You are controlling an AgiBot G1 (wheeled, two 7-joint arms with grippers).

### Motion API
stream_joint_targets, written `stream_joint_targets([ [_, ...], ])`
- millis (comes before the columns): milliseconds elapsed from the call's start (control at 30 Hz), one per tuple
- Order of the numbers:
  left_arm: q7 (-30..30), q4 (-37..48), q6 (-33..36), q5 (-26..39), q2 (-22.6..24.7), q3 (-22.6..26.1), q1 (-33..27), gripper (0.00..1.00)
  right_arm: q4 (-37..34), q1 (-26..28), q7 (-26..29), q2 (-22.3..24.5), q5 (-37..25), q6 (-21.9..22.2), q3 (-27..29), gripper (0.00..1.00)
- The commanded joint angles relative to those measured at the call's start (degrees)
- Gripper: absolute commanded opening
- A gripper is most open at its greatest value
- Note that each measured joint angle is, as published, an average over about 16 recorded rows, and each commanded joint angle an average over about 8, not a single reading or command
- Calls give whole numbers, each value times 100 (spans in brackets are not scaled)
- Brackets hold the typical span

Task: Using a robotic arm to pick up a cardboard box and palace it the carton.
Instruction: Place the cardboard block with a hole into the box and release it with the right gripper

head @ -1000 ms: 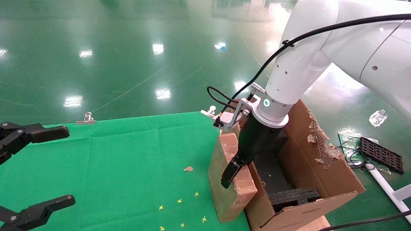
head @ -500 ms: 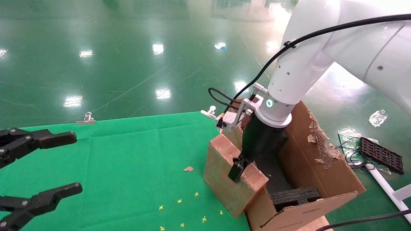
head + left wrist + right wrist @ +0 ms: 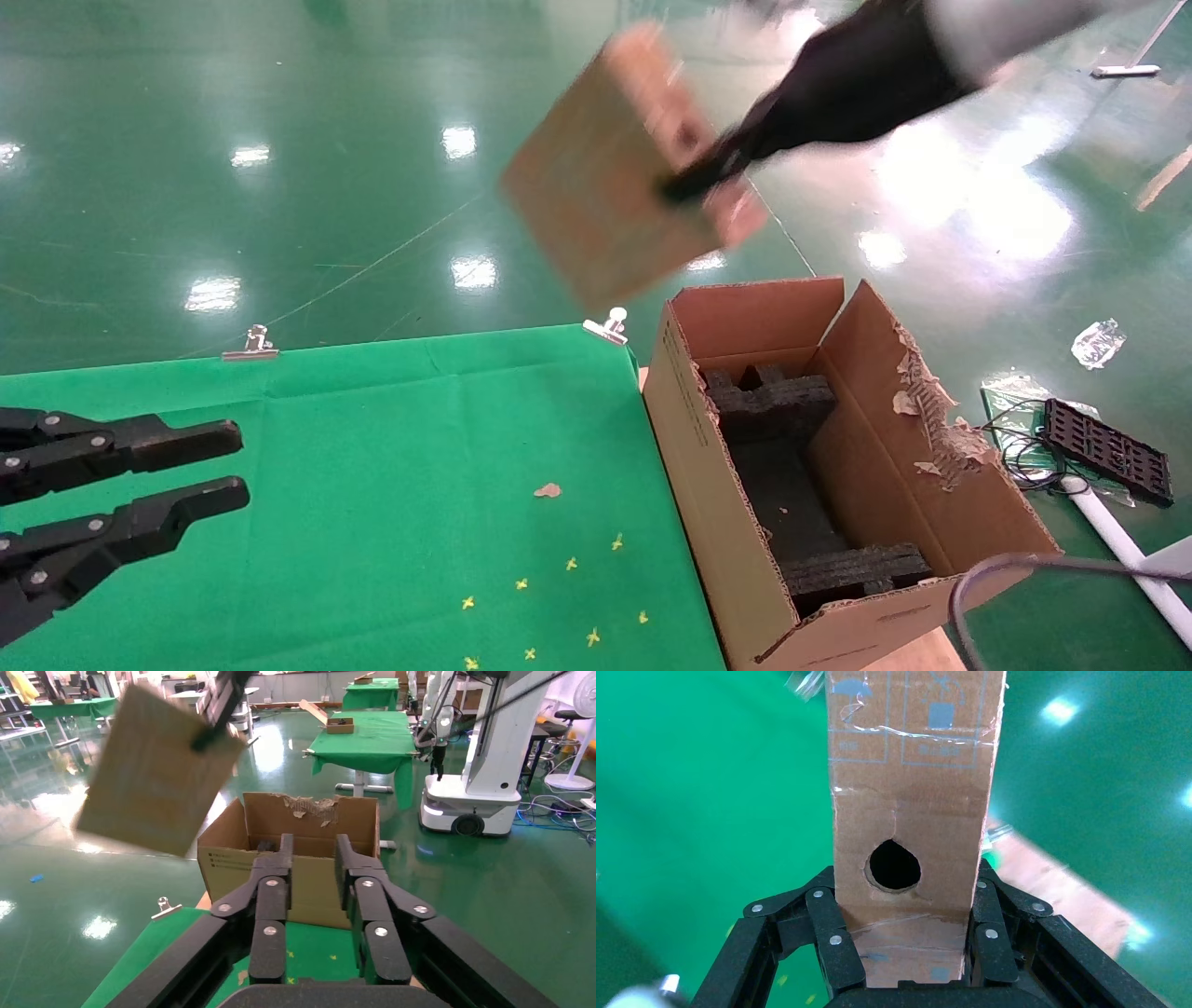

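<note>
Your right gripper is clamping the box in the air off to the side of the carton (left gripper nearly closed, empty); swinging fast, it is risking slipping out

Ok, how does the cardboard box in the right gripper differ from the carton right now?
The cardboard box is held tilted in the air by the right gripper; the carton stands on the table beside the green cloth. The box is slim and closed, with a round hole in one narrow side; the carton is far larger, open-topped, with a torn flap. Both are brown cardboard.
</note>
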Motion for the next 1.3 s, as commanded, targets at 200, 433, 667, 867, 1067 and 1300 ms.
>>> stream_joint_targets([
  [200,1,0,-1,-1,-1,2,0,0,-844,412,-286,361,-270,7,6,0],
  [433,2,0,-1,-2,-1,3,-1,18,-1576,223,-244,478,-671,-209,-300,0],
  [667,3,0,-2,-3,-2,5,-1,100,-2171,-344,-136,409,-876,-384,-545,0],
  [867,3,0,-3,-4,-3,6,-1,100,-2656,-873,-15,216,-1005,-393,-698,0],
  [1067,4,0,-3,-5,-3,8,-2,100,-3091,-1186,43,11,-1127,-314,-800,0],
  [1300,5,0,-4,-7,-4,10,-2,100,-3421,-1476,81,-198,-1217,-176,-869,0],
])
